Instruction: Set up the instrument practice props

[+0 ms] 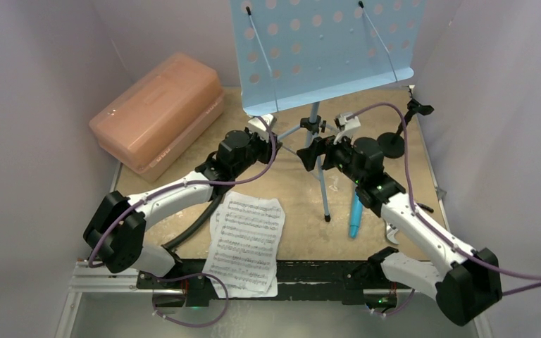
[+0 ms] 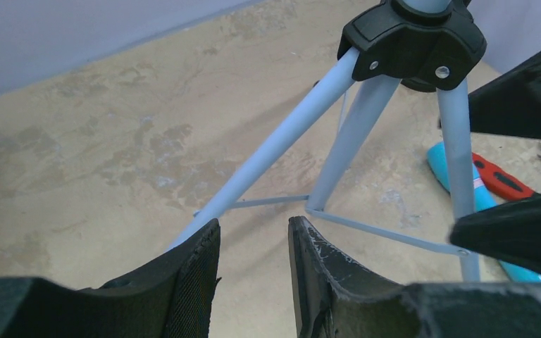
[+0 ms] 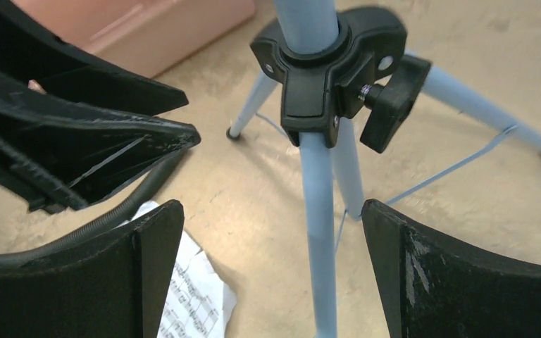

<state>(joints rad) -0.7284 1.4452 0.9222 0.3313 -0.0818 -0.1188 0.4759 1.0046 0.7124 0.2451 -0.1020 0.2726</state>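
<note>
Standing upright at the middle of the table [image 1: 296, 186]: light-blue music stand [image 1: 320, 49], the legs of its tripod [image 1: 318, 151] spread, feet on the surface. I judge this item set up, or nearly so.

My left gripper [image 2: 253, 232]: low on the music stand's left, fingers a little apart, nothing between them, one leg passing just behind a fingertip.

My right gripper [image 3: 271, 211]: on the music stand's right, fingers wide apart. The near leg stands in the gap, touched by neither finger.

Mic stand [image 1: 393, 144]: upright, right of the music stand and slightly behind its tripod. Placed, I judge, but nothing turquoise sits in its clip.

Microphone [image 1: 354, 218]: turquoise, lying flat in front of the music stand, just right of its near foot. Not yet mounted.

Sheet music [image 1: 246, 243]: flat on the table, in front of the music stand and to its left. Not yet on the desk, whose ledge is bare.

Also present: salmon-pink case [image 1: 158, 113], left of the music stand; black hose [image 1: 197, 222], in front of the music stand and further left.

Unclear:
- whether the sheet music is one page or two overlapping
- the top of the music stand's desk, cut off by the frame
- a red-handled object [image 2: 504, 179] right of the music stand's legs, its kind unreadable
- the mic stand's clip, small and dark
</note>
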